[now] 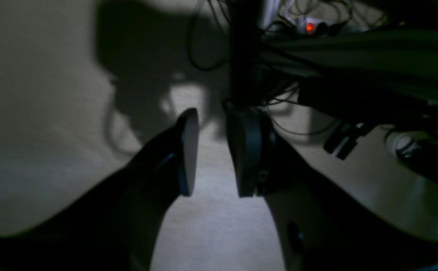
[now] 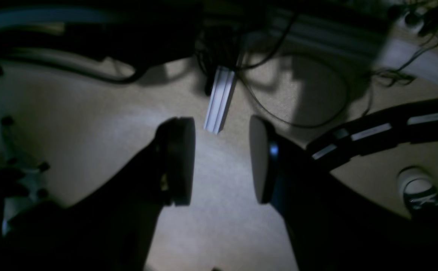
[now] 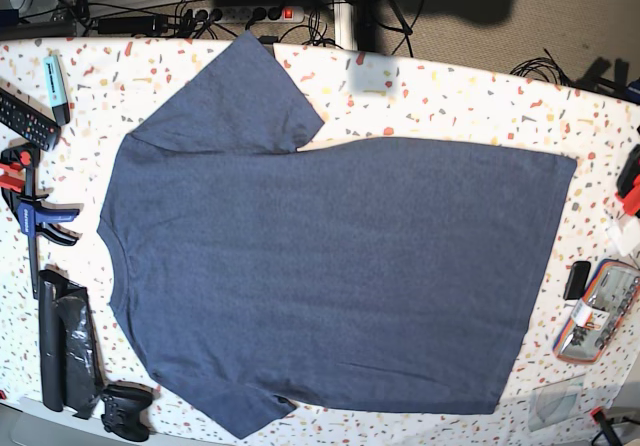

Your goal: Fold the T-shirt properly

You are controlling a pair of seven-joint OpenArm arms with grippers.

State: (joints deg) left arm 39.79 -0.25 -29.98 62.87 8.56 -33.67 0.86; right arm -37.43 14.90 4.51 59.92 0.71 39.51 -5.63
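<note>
The navy-blue T-shirt [image 3: 330, 276] lies flat on the speckled table [image 3: 450, 96] in the base view. Its collar is at the left, its sleeves at top left and bottom left, and its hem at the right. No lettering shows on the upper side. My left gripper [image 1: 212, 124] is open and empty, and its view shows beige floor, cables and a power strip. My right gripper [image 2: 222, 128] is open and empty, also over floor. Neither wrist view shows the shirt. Neither gripper shows clearly in the base view.
Left of the shirt lie a remote [image 3: 20, 116], a teal marker [image 3: 55, 74], a clamp [image 3: 30, 206], a black roll [image 3: 62, 341] and a game controller [image 3: 127, 409]. A pouch [image 3: 598, 311] sits at the right edge. Cables and a power strip [image 3: 250, 13] lie behind the table.
</note>
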